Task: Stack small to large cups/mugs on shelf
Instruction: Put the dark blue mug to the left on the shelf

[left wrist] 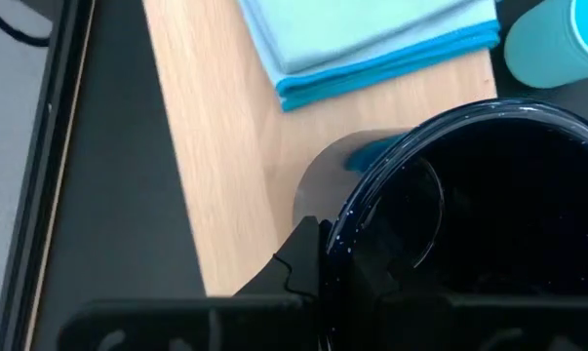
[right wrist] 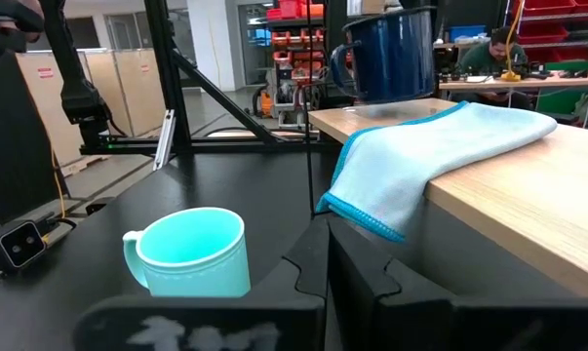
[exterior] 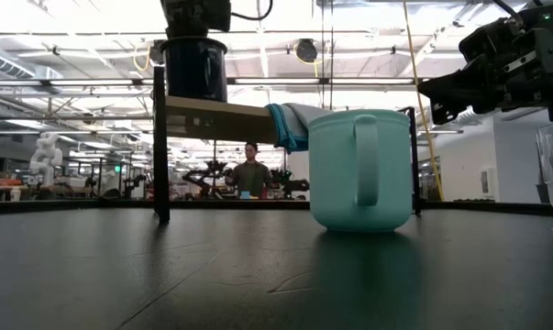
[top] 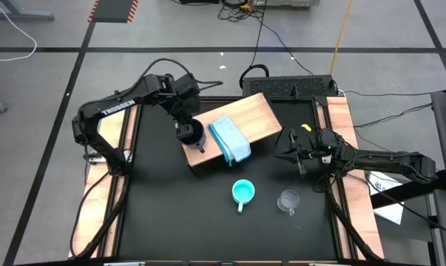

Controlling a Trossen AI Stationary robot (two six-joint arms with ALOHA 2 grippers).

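The dark navy mug (top: 190, 133) is held by the left gripper (top: 186, 130) at the end of the wooden shelf (top: 261, 114) farthest from the right arm, with the folded blue cloth (top: 230, 139) lying just beside it on the board. In the low view the mug's base appears level with the shelf top or a shade above it; contact cannot be confirmed. One finger (left wrist: 308, 258) is seen pressed against the rim, so the jaws are judged to be closed on the mug wall.

The step in hand is judged to be the setting down of this mug. It is best lowered straight, kept upright, until the base is fully borne by the board, clear of the cloth's edge and well inside the shelf's edge. Only then should the jaws be parted and the wrist lifted vertically, so the rim is not dragged.

The turquoise cup (top: 242, 193) and the clear glass mug (top: 288, 200) stand on the black table (top: 163, 222) in front of the shelf. The right gripper (top: 293, 154) waits beside the shelf's other end, its fingers close together and empty.
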